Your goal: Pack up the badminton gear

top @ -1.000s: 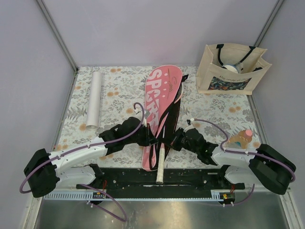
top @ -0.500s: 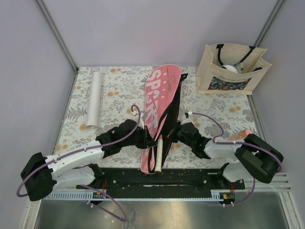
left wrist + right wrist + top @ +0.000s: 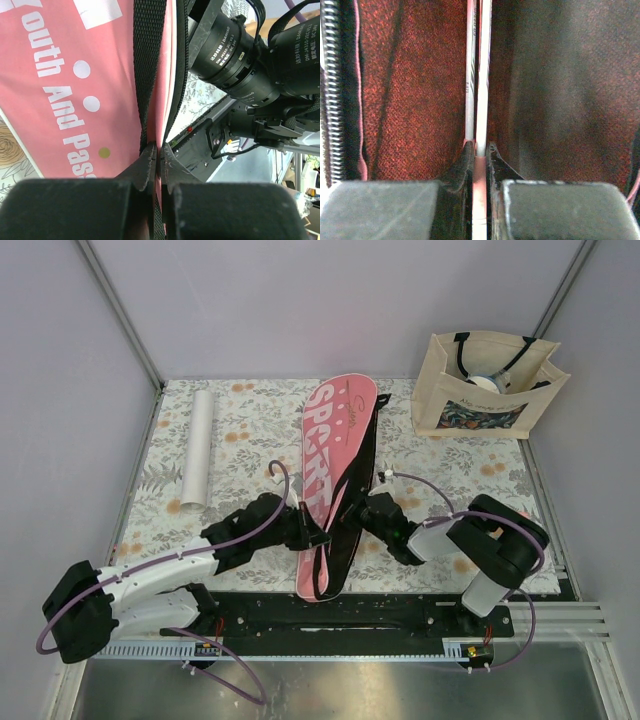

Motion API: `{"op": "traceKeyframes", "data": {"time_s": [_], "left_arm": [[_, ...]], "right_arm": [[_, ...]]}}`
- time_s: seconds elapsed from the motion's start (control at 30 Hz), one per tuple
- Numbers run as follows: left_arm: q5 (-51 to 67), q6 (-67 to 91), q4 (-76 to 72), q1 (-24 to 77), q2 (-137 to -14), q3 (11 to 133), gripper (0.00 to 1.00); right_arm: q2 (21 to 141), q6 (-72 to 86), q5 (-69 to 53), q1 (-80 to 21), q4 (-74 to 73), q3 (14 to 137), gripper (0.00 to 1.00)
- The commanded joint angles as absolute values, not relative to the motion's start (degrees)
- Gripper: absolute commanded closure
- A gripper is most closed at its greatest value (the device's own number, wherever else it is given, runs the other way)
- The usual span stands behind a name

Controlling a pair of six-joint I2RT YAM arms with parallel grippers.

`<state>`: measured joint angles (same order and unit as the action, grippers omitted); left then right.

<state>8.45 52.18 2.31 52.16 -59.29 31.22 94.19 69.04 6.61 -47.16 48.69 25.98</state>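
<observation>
The long pink racket cover [image 3: 335, 445] lettered "SPORT" lies lengthwise on the table's middle, its black strap [image 3: 350, 510] along its right edge. My left gripper [image 3: 318, 537] is shut on the cover's edge near its near end; the left wrist view shows the jaws pinching pink fabric [image 3: 75, 75] beside the strap [image 3: 147, 75]. My right gripper [image 3: 357, 518] reaches into the cover's open side. In the right wrist view the gripper [image 3: 480, 147] is shut on a racket's thin shaft [image 3: 484, 75], a second shaft [image 3: 469, 75] alongside, dark red lining around. The white tube [image 3: 198, 448] lies far left.
A beige tote bag [image 3: 485, 385] with black straps stands at the back right corner. The floral table cloth [image 3: 250, 430] ends at a black rail [image 3: 330, 615] by the arm bases. The cover's zipper [image 3: 332, 100] runs along the left of the right wrist view.
The right gripper has pushed the racket forward into the cover; its white handle no longer shows in the top view. The right arm folded in toward the cover. The cover shifted slightly left.
</observation>
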Motion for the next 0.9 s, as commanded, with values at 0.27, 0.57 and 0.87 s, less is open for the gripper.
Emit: {"op": "traceKeyframes", "data": {"time_s": [0.27, 0.57, 0.87], "left_arm": [[11.8, 52.6, -1.8, 53.1, -63.2, 30.8, 0.76], [13.1, 51.6, -1.0, 53.1, -62.1, 31.9, 0.66], [6.4, 46.6, 10.8, 54.2, -59.9, 35.1, 0.62]], "right_arm": [[90.0, 68.7, 9.0, -46.8, 49.2, 23.5, 0.54], [80.0, 69.1, 9.8, -46.8, 34.2, 20.7, 0.57], [95.3, 75.7, 5.5, -46.8, 55.7, 22.2, 0.69]]}}
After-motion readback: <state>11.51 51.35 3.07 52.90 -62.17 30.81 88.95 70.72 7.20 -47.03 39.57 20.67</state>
